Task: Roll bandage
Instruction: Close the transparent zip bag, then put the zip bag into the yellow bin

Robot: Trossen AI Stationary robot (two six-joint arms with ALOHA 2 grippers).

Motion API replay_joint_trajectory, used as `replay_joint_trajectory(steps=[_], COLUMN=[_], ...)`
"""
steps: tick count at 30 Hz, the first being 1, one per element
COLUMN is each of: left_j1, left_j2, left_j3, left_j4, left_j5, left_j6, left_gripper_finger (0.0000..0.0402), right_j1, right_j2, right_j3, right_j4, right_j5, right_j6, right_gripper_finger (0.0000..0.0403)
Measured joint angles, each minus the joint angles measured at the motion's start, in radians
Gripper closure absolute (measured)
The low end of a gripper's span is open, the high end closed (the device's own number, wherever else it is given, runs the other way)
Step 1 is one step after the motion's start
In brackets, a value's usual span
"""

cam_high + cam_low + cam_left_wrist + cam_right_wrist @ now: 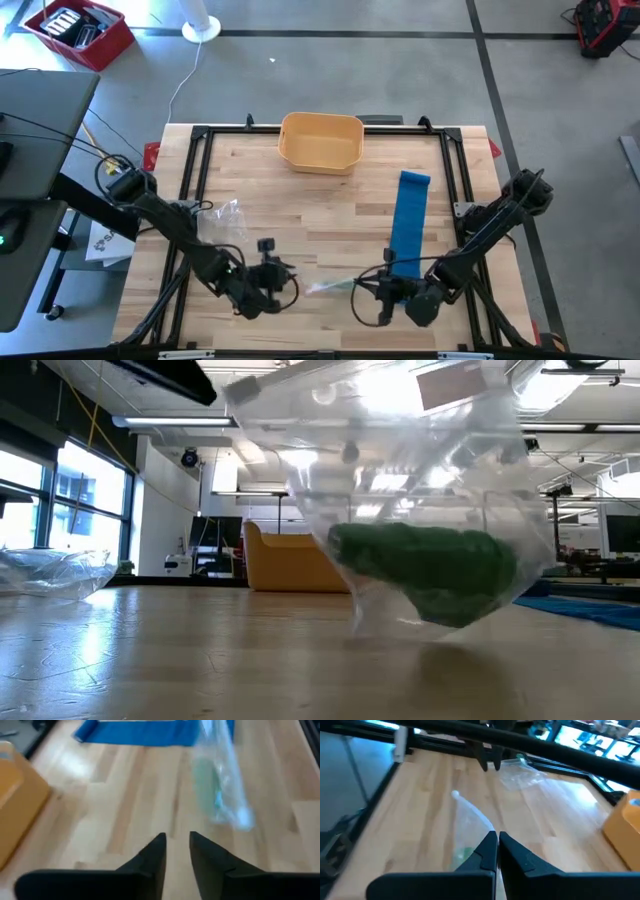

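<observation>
High view: clear bag (330,286) hard to make out, near the blue bandage (410,224). Low view: green roll (430,570) shows inside the bag. Left wrist: left gripper (177,845) jaws apart, empty. Right wrist: right gripper (497,842) pinches the bag.

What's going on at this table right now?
The right gripper is shut on a clear plastic bag with a green roll inside, holding it just above the table. The left gripper sits nearby, fingers slightly apart, holding nothing. A blue bandage strip lies unrolled, and a yellow bin stands at the far edge.
</observation>
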Motion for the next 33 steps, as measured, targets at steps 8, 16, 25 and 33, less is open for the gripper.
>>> replay_joint_trajectory(steps=[8,16,25,33], left_j1=[0.083,0.158,0.283,0.228], left_j2=[-0.017,-0.011,-0.032,-0.034], left_j3=[0.0,-0.001,-0.001,-0.001], left_j4=[0.164,0.28,0.278,0.246], left_j5=[0.15,0.161,0.23,0.13], left_j6=[0.248,0.408,0.52,0.581], left_gripper_finger=[0.0228,0.0212,0.0213,0.0213], right_j1=[-0.068,-0.124,-0.229,-0.24], right_j2=[-0.011,-0.018,-0.018,-0.021], right_j3=[0.0,0.0,0.0,0.0], right_j4=[-0.019,-0.124,-0.167,-0.161], right_j5=[-0.026,-0.06,-0.142,-0.165], right_j6=[0.053,0.11,0.126,0.062], right_gripper_finger=[0.0403,0.0403,0.0403,0.0403])
